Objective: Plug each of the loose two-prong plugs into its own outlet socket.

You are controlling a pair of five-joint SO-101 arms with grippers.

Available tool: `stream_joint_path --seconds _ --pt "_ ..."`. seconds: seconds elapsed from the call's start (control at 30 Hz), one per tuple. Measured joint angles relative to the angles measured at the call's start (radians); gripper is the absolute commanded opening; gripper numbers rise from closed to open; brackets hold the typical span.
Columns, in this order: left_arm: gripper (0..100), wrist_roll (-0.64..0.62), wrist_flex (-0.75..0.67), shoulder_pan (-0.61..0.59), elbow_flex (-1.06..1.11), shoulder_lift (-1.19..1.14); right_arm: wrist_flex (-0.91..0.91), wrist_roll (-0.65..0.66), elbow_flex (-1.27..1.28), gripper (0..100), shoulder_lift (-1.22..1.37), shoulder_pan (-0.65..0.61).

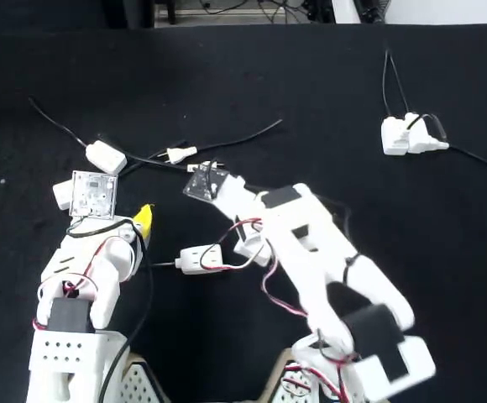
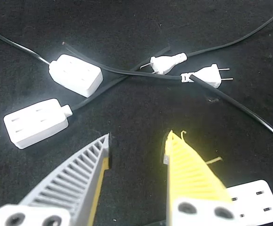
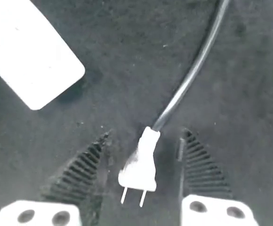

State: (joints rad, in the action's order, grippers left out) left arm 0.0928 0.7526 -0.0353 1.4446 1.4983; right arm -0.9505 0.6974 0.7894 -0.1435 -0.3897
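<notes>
Right end effector [image 3: 146, 135] hangs with fingers apart, straddling a white plug [image 3: 139, 172] flat on the tabletop [image 3: 230, 70]; closing off-centre could twist it or pinch its cable [image 3: 193, 75]. Left end effector [image 2: 139, 135], also spread, hovers just short of an outlet socket [image 2: 35, 122]; crossed cables [image 2: 127, 74] farther off could snag.

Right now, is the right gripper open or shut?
Open. The right gripper straddles the loose plug, a gap showing on each side.

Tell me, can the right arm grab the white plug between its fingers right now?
Probably yes. The right gripper is open, the white plug lies on the table between its fingers, and nothing covers it; its black cord trails away.
</notes>
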Motion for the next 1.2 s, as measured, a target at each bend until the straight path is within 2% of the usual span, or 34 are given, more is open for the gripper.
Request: stream_joint_path --seconds 0.07,0.13,0.27,0.4,0.53,0.63,0.77,0.9,0.97,1.1,1.2 --pt "20 0.000 0.000 0.000 0.000 0.000 0.025 0.000 0.000 10.1 0.044 0.000" --pt "20 0.000 0.000 0.000 0.000 0.000 0.048 0.000 -0.002 0.7 0.081 0.002" --pt "20 0.000 0.000 0.000 0.000 0.000 0.058 0.000 -0.006 1.2 0.094 0.025" --pt "20 0.000 0.000 0.000 0.000 0.000 0.051 -0.018 -0.005 1.0 0.043 0.112" --pt "20 0.000 0.000 0.000 0.000 0.000 0.044 -0.160 -0.005 1.1 -0.100 0.250" --pt "20 0.000 0.000 0.000 0.000 0.000 -0.040 -0.261 -0.005 1.1 -0.184 0.330" --pt "20 0.000 0.000 0.000 0.000 0.000 -0.181 -0.318 -0.005 1.1 -0.216 0.348" --pt "20 0.000 0.000 0.000 0.000 0.000 -0.215 -0.325 -0.005 1.3 -0.212 0.347" --pt "20 0.000 0.000 0.000 0.000 0.000 -0.216 -0.325 -0.005 4.4 -0.187 0.347" --pt "20 0.000 0.000 0.000 0.000 0.000 -0.212 -0.325 -0.005 17.3 -0.087 0.347" --pt "20 0.000 0.000 0.000 0.000 0.000 -0.196 -0.325 -0.005 18.2 -0.015 0.328"
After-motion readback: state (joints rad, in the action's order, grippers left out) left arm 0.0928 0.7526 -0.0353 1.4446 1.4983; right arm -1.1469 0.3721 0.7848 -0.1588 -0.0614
